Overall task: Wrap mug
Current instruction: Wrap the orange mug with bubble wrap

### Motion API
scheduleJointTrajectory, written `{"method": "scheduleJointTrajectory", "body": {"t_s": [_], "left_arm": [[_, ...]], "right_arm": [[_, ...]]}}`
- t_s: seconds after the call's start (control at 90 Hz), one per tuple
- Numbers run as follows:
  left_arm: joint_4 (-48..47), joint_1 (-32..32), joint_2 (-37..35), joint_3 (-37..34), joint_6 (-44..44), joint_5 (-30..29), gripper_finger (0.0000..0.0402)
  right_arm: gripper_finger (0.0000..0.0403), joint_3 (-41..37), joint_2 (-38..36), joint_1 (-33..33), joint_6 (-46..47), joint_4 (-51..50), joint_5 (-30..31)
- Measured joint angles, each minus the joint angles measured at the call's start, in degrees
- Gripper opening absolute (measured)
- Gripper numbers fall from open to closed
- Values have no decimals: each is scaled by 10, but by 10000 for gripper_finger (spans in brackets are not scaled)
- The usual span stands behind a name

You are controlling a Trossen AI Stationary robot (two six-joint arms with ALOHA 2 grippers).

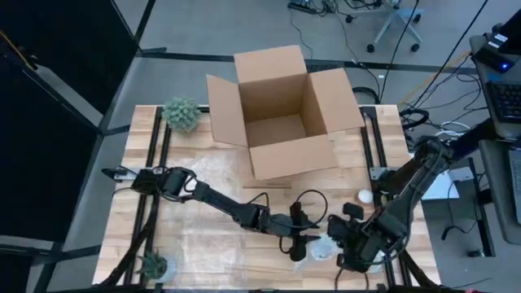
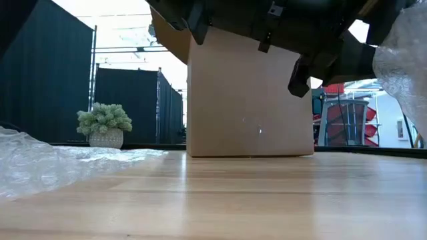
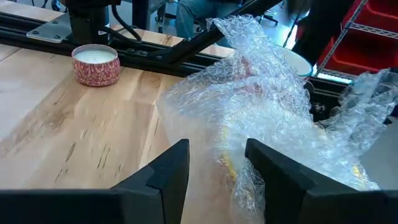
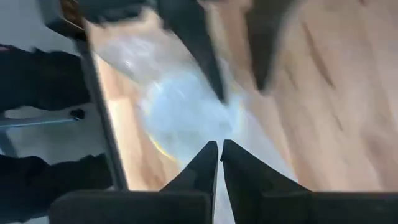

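A bundle of clear bubble wrap (image 1: pixel 321 247) sits near the table's front edge, right of the middle. The mug shows only as a yellow shape (image 3: pixel 227 167) through the wrap. My left gripper (image 1: pixel 303 244) is on the bundle's left side and open, its fingers (image 3: pixel 168 177) standing on either side of the wrap's near edge. My right gripper (image 1: pixel 338 242) comes in from the right and is shut at the bundle (image 4: pixel 186 118). In the low view the wrap (image 2: pixel 400 60) hangs above the tabletop. My right gripper is shut with its fingertips (image 4: pixel 208 155) against the bubble wrap's edge (image 4: pixel 214 134). The fingers themselves hide the place of contact, and that view is blurred. The wrap hangs clear of the table in the low view.
An open cardboard box (image 1: pixel 281 110) stands at the far middle, with a potted plant (image 1: pixel 181 114) to its left. A smaller plant (image 1: pixel 153 262) stands at the near left. A small candle tin (image 1: pixel 365 196) is on the right. A loose bubble wrap sheet (image 2: pixel 40 163) lies at the left.
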Motion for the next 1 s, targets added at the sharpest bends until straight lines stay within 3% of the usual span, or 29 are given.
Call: {"method": "scheduleJointTrajectory", "body": {"t_s": [0.2, 0.422, 0.678, 0.822, 1.0], "left_arm": [[0, 0, 0, 0, -1, 2, 146], [12, 0, 0, -1, -1, 3, 146], [12, 0, 0, -1, -4, 3, 146], [12, 0, 0, -1, -4, 4, 146], [12, 0, 0, -1, -4, 6, 146]], "right_arm": [[12, -1, 15, 40, 127, -123, -43], [12, -40, 39, 52, 132, -20, -20], [12, -42, 55, 37, 41, 128, 78], [12, -42, 84, 13, -9, 170, 72], [12, -42, 159, -15, -53, 188, 18]]}}
